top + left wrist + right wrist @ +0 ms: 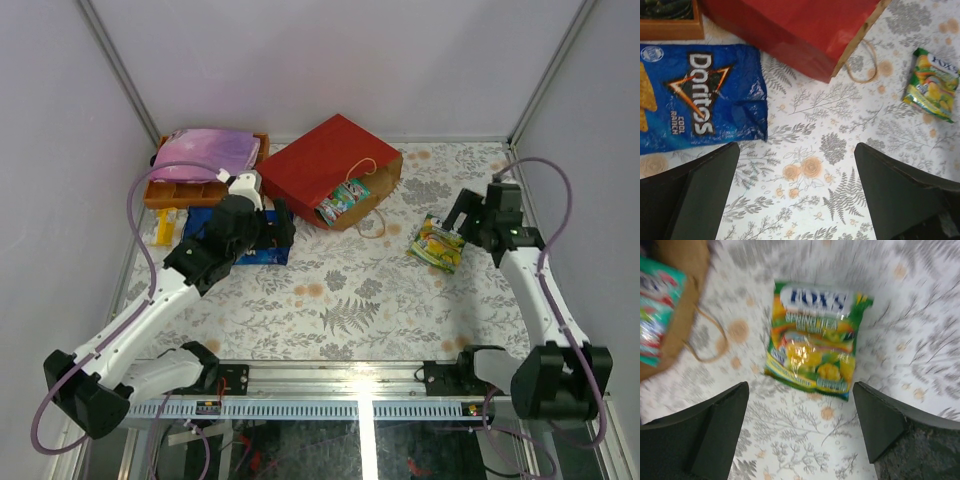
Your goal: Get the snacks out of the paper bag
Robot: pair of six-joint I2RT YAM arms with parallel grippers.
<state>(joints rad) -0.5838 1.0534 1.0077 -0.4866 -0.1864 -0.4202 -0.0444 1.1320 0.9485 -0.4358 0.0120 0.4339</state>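
Note:
The red paper bag lies on its side at the back, its mouth facing right and front. A green-pink packet lies in the mouth and also shows in the right wrist view. The blue Doritos bag lies flat left of the paper bag; my left arm partly covers it in the top view. A green packet lies on the cloth at the right, also in the right wrist view. My left gripper is open and empty. My right gripper is open and empty, just short of the green packet.
An orange compartment tray stands at the back left with a pink-purple starry pouch on it. A yellow object lies by the tray. Walls close the table on three sides.

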